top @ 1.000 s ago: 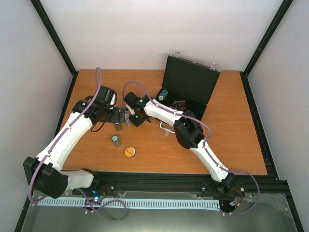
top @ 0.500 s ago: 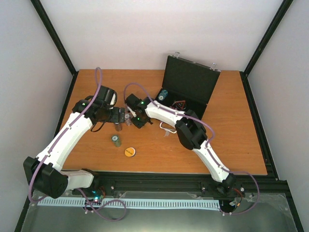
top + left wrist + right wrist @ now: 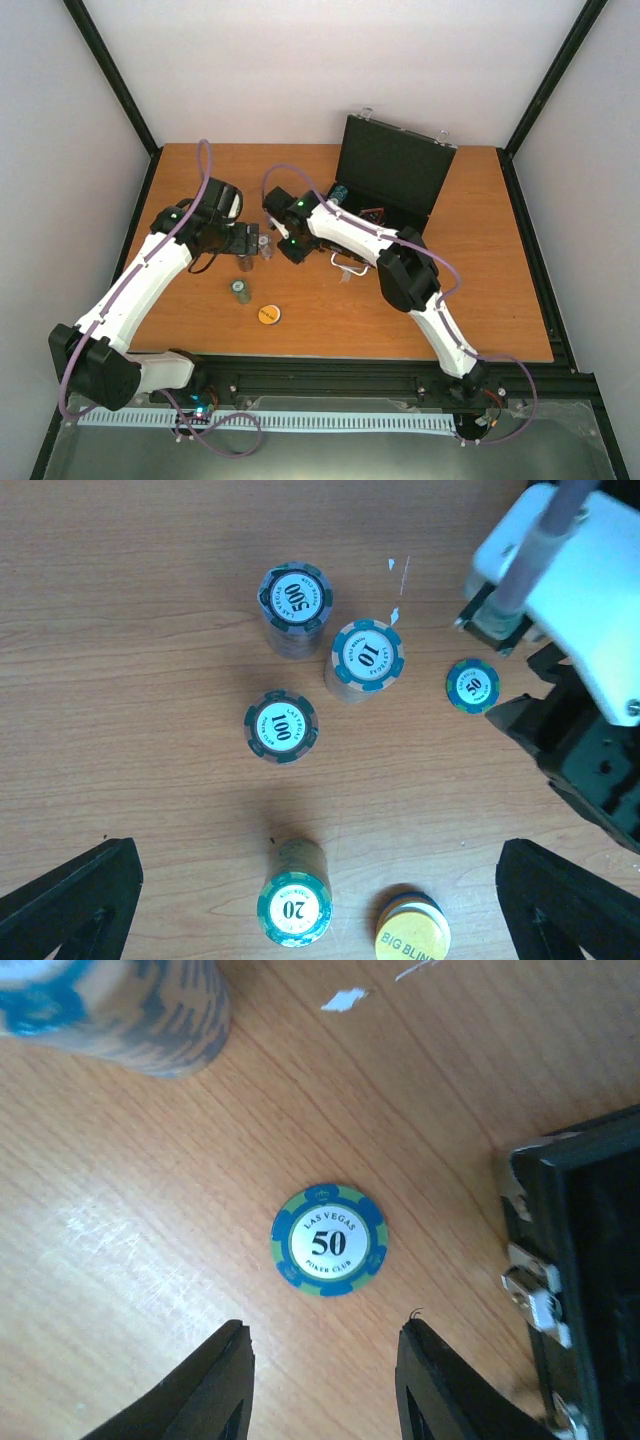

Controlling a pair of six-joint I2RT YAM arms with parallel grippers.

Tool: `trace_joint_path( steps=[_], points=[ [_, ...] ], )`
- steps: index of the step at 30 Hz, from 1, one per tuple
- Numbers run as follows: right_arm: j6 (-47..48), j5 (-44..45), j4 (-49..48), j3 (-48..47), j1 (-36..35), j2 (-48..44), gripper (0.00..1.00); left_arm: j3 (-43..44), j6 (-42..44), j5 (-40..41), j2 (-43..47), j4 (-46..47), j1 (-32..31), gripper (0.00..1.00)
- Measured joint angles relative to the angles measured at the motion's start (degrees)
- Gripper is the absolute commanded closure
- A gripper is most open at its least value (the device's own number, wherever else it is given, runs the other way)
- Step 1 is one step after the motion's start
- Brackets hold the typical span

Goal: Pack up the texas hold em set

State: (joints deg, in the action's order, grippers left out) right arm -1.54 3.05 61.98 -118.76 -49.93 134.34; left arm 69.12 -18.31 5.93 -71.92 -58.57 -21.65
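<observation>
The black case [image 3: 392,168] stands open at the back right, with a chip stack [image 3: 340,193] and a red-black piece [image 3: 372,213] inside. Its edge shows in the right wrist view [image 3: 590,1250]. My left gripper [image 3: 247,240] is open and empty [image 3: 320,860], high over chip stacks marked 500 [image 3: 295,597], 10 [image 3: 367,655], 100 [image 3: 281,726] and 20 [image 3: 294,908]. The orange Big Blind disc [image 3: 410,940] lies beside the 20 stack; it also shows from above [image 3: 268,314]. My right gripper [image 3: 288,246] is open [image 3: 325,1345], just short of a single flat 50 chip [image 3: 329,1239].
A chip stack [image 3: 110,1010] stands just beyond the 50 chip. The case's silver handle [image 3: 345,265] sticks out toward the table's middle. Both grippers are close together near the chips. Black frame posts edge the table.
My right arm has swung a little to the right and back, its elbow moving right. The left arm and the chips have not moved.
</observation>
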Motion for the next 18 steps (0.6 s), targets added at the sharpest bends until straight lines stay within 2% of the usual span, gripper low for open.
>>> trace_joint_path(
  steps=[1,5,8,12,18],
  points=[
    [0.0,0.0,0.3,0.0,0.0,-0.8,0.56,0.0,0.0,0.0,0.0,0.0,0.0,0.00],
    [-0.4,-0.3,0.5,0.6,0.0,-3.0,0.29,-0.1,0.0,-0.2,0.0,0.2,0.0,0.00],
    [-0.2,-1.0,0.7,0.6,0.0,-2.9,0.16,-0.1,0.0,-0.2,0.0,0.3,0.0,0.00],
    [0.4,-1.9,2.1,-1.4,0.2,-1.0,0.15,-0.1,0.0,-0.2,0.0,0.3,0.0,0.00],
    [0.4,-4.2,2.4,-5.9,1.5,4.3,0.19,-0.1,0.0,-0.2,0.0,0.3,0.0,0.00]
  ],
)
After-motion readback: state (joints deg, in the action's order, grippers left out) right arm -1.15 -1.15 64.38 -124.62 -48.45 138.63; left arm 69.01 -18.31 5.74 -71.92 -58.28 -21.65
